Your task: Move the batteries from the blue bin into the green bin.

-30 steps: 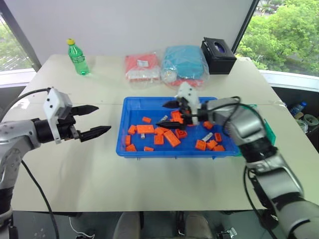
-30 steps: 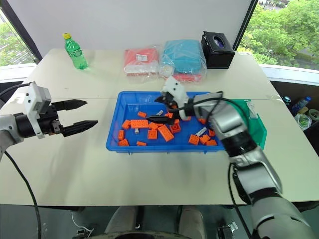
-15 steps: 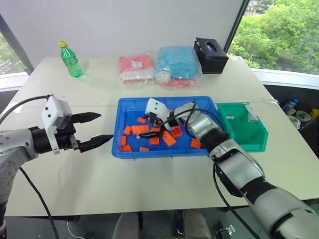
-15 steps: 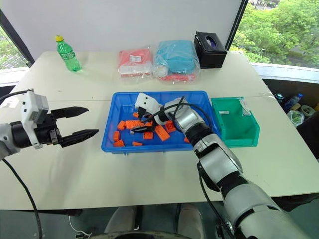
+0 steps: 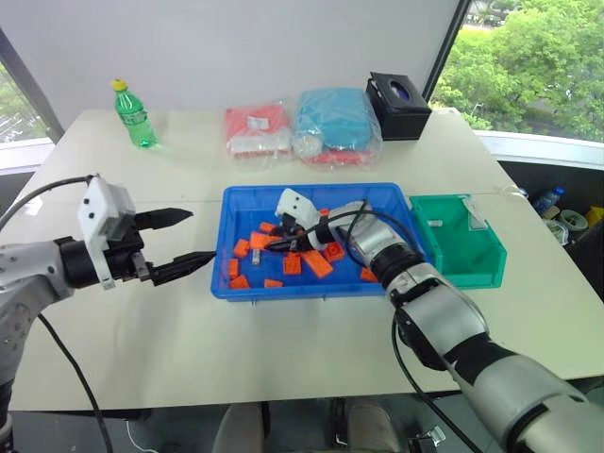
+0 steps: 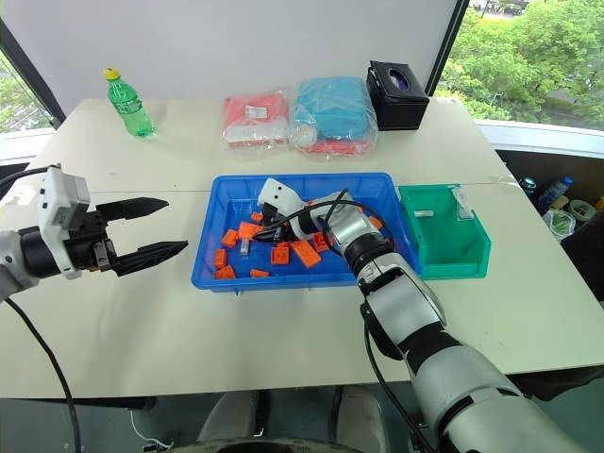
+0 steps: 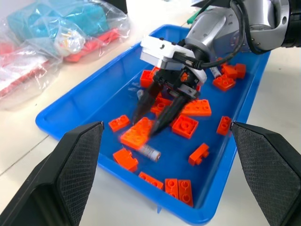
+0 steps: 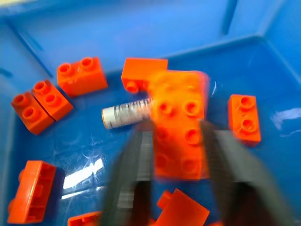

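Note:
The blue bin [image 5: 377,193] lies mid-table, strewn with orange blocks. My right gripper [image 5: 273,244] reaches into its left half, pointing left and down. Its blurred fingers [image 8: 134,169] press on both sides of a large orange block [image 8: 181,122], which is blurred too. One of the batteries [image 8: 126,113], a small silver cylinder, lies beside that block, just outside the fingers and untouched; it is the battery [image 7: 149,152] lying just past the fingertips. The green bin [image 5: 459,272] stands against the blue bin's right side. My left gripper [image 5: 202,236] hovers open over the bare table left of the blue bin, holding nothing.
A green bottle [image 5: 132,111] stands at the far left of the table. A red bag [image 5: 257,132], a teal bag [image 5: 338,123] and a black box [image 5: 401,92] line the far edge behind the bins. A window runs along the right.
My right gripper dropped and moved left into the blue bin's left half, then its fingers closed from wide open around the orange block. The left gripper stayed put.

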